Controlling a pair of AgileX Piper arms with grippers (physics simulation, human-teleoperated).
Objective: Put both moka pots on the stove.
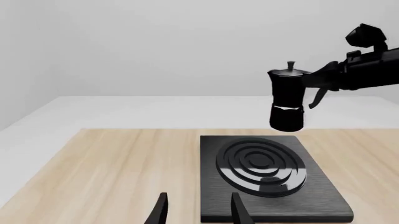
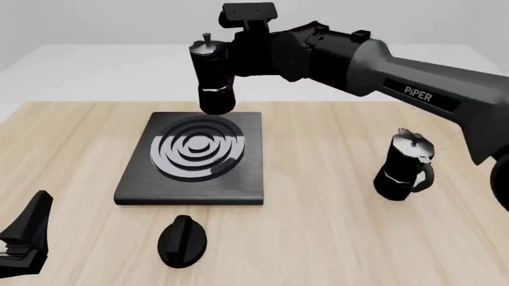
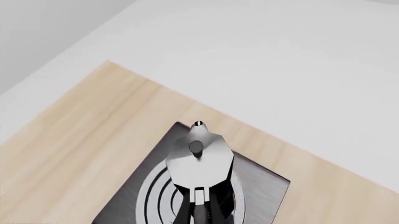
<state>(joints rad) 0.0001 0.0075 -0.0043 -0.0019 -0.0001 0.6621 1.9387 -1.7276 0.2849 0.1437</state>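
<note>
Two pots in front view: pot 1 [image 2: 214, 77] hangs upright in the air over the stove's [image 2: 135, 185] far edge, not touching it, gripped at its handle side by the right gripper [image 2: 235, 59]; jaws clamped on it. Pot 2 [image 2: 404, 165] stands on the table [image 2: 334, 238], well right of the stove. Black knob [image 2: 182, 240] lies on the table just in front of the stove. Left gripper [image 2: 24, 238] sits low at the near left corner, only partly in frame

Left wrist view: pot 1 [image 1: 287, 96] hangs above the stove's [image 1: 324, 196] far side w/ clear air under it, right arm [image 1: 358, 70] holding its handle. Burner rings [image 1: 262, 165] bare. Left fingers [image 1: 160, 209] spread apart, nothing between them

Right wrist view: looks down onto pot 1's lid [image 3: 199, 161], handle running back toward the camera; gripper fingers show at the bottom edge, clamped around the handle. Stove [image 3: 265, 186] and rings directly below, table [image 3: 81, 126] around
</note>
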